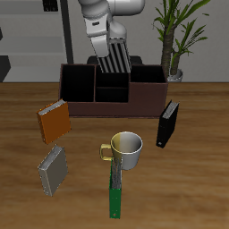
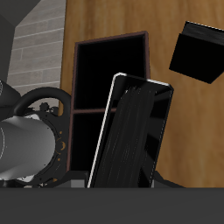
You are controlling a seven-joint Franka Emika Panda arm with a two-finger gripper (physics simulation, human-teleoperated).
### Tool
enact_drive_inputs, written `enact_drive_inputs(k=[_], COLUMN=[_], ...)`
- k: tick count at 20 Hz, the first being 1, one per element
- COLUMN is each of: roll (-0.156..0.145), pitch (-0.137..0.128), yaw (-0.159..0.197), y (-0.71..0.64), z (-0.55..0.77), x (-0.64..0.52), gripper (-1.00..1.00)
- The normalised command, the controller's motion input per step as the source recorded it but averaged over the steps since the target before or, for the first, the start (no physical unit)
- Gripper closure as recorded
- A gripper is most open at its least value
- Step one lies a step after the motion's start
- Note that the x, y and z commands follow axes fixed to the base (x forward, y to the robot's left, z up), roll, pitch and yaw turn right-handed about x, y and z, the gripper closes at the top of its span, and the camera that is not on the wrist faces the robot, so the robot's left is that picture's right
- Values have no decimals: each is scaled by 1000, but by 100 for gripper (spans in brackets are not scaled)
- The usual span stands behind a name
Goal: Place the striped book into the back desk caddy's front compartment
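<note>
Orange-brown book (image 1: 53, 122) and plain grey book (image 1: 53, 168) sit on the surface (image 1: 197, 179) in front of the back desk caddy (image 1: 113, 89), toward one end, both leaning up off the wood. Not task items, nothing touching them.

Striped book (image 1: 115, 59) is up in the air, clamped in the gripper (image 1: 113, 52), hanging above the caddy's middle section. Held upright and slightly tilted, presumably so its thin edge can drop into the front compartment (image 1: 112, 95) without catching the dividers. Looks like the lowering/alignment step; book not in the cell yet.

White mug (image 1: 128, 149) and a green book (image 1: 115, 195) lie nearer the surface's front edge than the caddy. Black book (image 1: 167, 124) stands just off the caddy's other front corner, clear of the drop path.

Wrist view: striped book (image 2: 133, 133) fills the middle of the frame, caddy cells (image 2: 96, 87) dark behind it. Only the tips of the gripper fingers show on either side of the book in the wrist view, so the exact grip point is a guess. Can't tell from here which cell the book's lower edge lines up with. Plant (image 1: 175, 36) behind the caddy is cut off.
</note>
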Motion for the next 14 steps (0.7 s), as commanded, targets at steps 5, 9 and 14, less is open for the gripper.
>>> enact_drive_inputs(k=[5, 9, 14], roll=[-32, -19, -26], pitch=[20, 32, -4], yaw=[96, 97, 101], y=[-40, -33, -65], z=[-144, -170, -100], x=[-47, -70, -36], gripper=[100, 100, 100])
